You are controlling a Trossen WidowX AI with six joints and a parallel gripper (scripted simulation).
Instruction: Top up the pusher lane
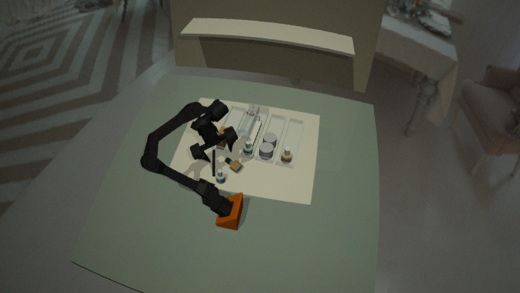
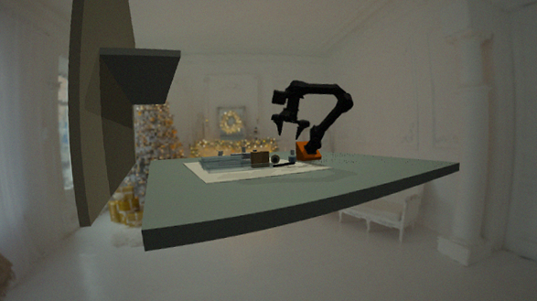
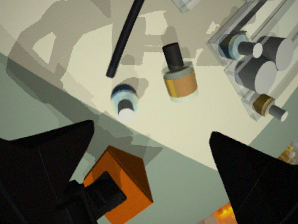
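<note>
A loose pale-blue jar with a white cap point(image 1: 220, 177) point(image 2: 292, 158) point(image 3: 124, 100) stands upright on the cream mat, near its front edge. A similar blue jar with a white cap point(image 1: 248, 149) point(image 3: 232, 46) stands at the front end of the clear sprung lane point(image 1: 244, 132). The pusher plate behind it cannot be made out clearly. My gripper point(image 1: 220, 154) point(image 2: 288, 136) point(image 3: 152, 132) is wide open and empty, high above the mat with its fingers pointing down. In the wrist view the loose jar appears beyond the fingertips, toward the left one.
An amber jar with a black cap point(image 1: 235, 166) point(image 2: 275, 159) point(image 3: 181, 85) lies on its side, and a black rod point(image 1: 213, 162) point(image 2: 283, 164) point(image 3: 125, 37) lies nearby. Neighbouring lanes hold an orange-brown box point(image 2: 259, 159), two grey jars point(image 1: 266, 151) and an amber jar point(image 1: 286, 156). A shelf point(image 1: 268, 34) overhangs behind.
</note>
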